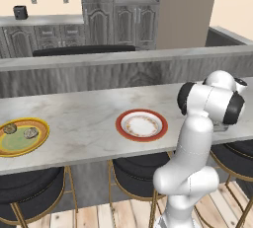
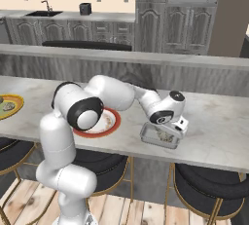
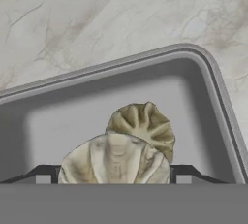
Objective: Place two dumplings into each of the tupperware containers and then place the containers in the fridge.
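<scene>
Marble counter (image 1: 89, 118), grey cabinets (image 1: 118, 24), stools (image 2: 209, 185)

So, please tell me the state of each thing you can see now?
gripper: closed on a dumpling, low over the container
tupperware container: on the counter, holding two dumplings
two dumplings: touching, inside the container
red-rimmed plate: empty
yellow-rimmed plate: holding two dumplings

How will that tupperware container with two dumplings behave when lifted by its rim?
The tupperware container looks thin-walled, so it may flex. Gripped at one edge, it would probably tilt. The two dumplings lie loose and could slide across its smooth floor.
</scene>
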